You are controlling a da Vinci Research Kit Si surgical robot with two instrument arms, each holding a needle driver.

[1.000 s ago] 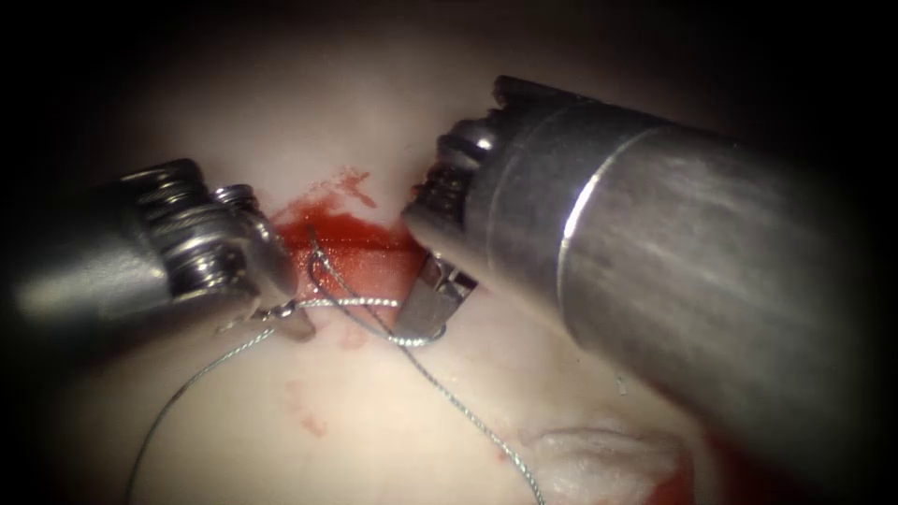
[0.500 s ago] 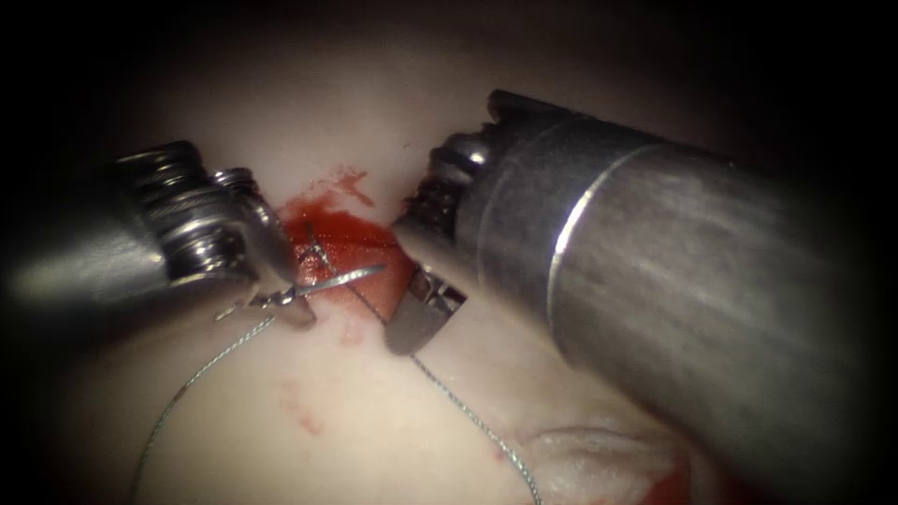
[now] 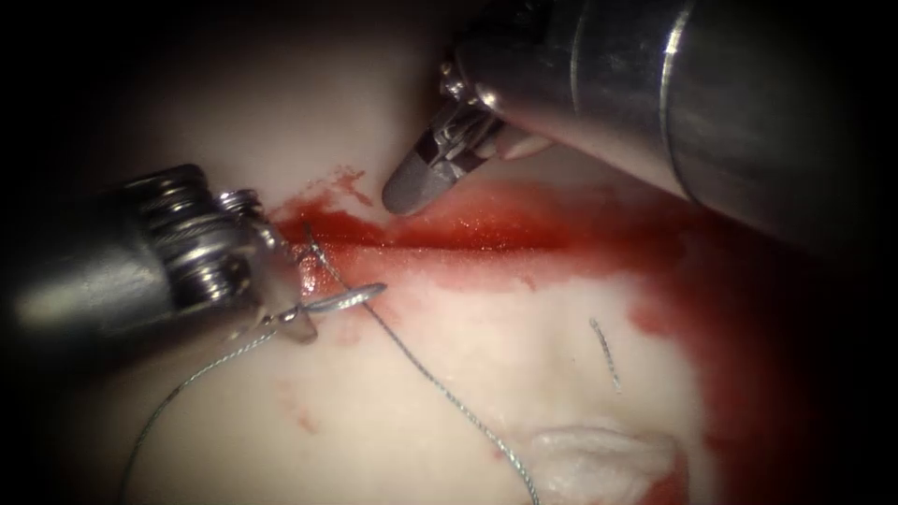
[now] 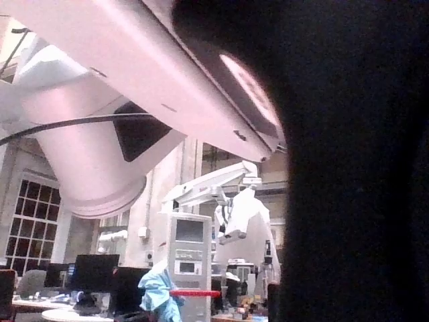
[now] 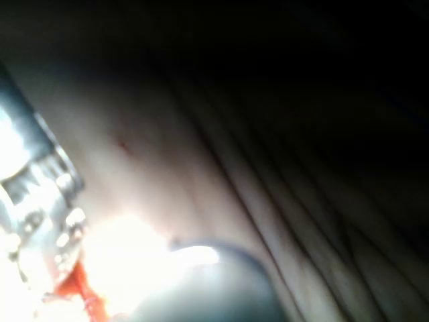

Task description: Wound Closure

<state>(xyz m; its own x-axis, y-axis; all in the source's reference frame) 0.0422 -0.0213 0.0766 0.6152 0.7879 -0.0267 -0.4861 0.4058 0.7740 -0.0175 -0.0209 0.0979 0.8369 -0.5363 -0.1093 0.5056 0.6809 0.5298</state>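
- Against the earlier endoscope pictures, the right tool (image 3: 404, 198) is seen lifted away from the thread crossing and up to the far edge of the cut (image 3: 524, 245); its jaws are pressed together and nothing is held in them.
- With that shaft moved aside, a long stretch of the cut is now laid bare toward the endoscope view's right, with a short loose thread end (image 3: 606, 352) lying on the pale surface below it.
- The left tool (image 3: 297, 323) is found at almost the same spot as before, at the left end of the cut, its jaws clamped on the thread (image 3: 348, 299), a short loop of it sticking out.
- The thread loop is held out of the tissue (image 3: 486, 374), its thin bright curve lying just over the near lip and pointing right.
- The thread (image 3: 426, 374) is seen as a fine twisted metallic strand, run from the cut near the loop down across the tissue; a second run (image 3: 178, 397) curves down from the left tool.
- The tissue is shown pale, smooth and moist; red fluid (image 3: 486, 229) is pooled glossy along the slit and smeared wide at the right.
- A white, fibrous lump (image 3: 599, 458) is seen at the lower edge.
- The tool wrists are ribbed, polished steel.
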